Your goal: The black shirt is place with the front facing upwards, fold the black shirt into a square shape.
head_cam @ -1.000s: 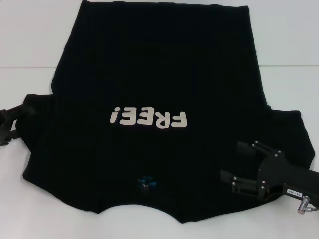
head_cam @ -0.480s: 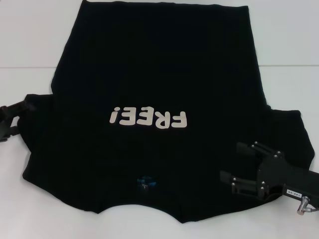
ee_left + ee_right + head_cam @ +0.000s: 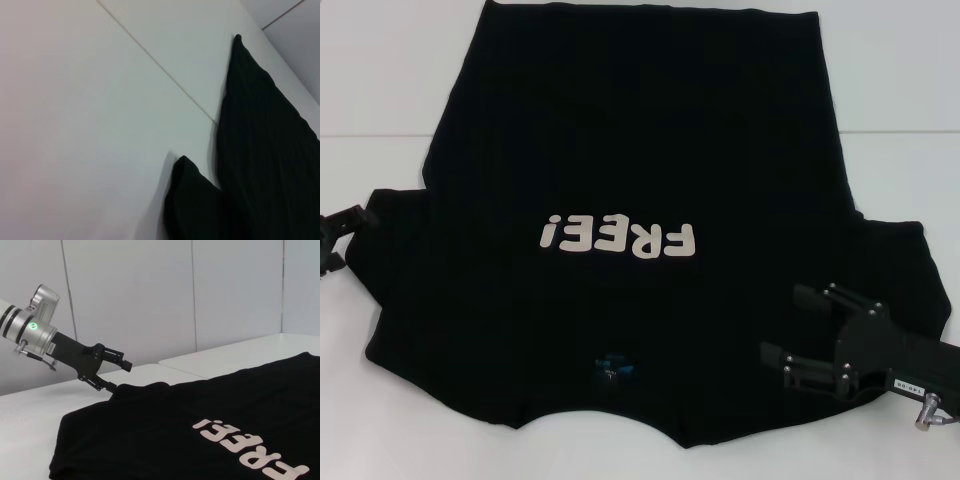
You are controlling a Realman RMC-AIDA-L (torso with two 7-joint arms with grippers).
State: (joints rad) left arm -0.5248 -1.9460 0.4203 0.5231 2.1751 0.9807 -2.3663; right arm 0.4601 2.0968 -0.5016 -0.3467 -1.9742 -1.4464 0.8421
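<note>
The black shirt (image 3: 640, 150) lies spread flat on the white table, front up. Its white "FREE!" print (image 3: 618, 238) reads upside down and its small blue neck tag (image 3: 612, 365) is near my side. My left gripper (image 3: 334, 240) is at the far left edge, just off the shirt's left sleeve (image 3: 395, 215), and holds nothing. The right wrist view shows the left gripper (image 3: 121, 377) open by the sleeve's edge. My right gripper (image 3: 782, 322) hovers open over the shirt's right shoulder area, holding nothing. The left wrist view shows only the sleeve tip (image 3: 192, 200) and shirt side (image 3: 265, 150).
The white table (image 3: 380, 90) has a thin seam line (image 3: 370, 135) running across it behind the shirt. Bare tabletop lies on both sides of the shirt. Grey wall panels (image 3: 150, 300) stand behind the table in the right wrist view.
My left gripper has slid leftwards, off the left sleeve, towards the picture's edge. The right gripper and the shirt have stayed still.
</note>
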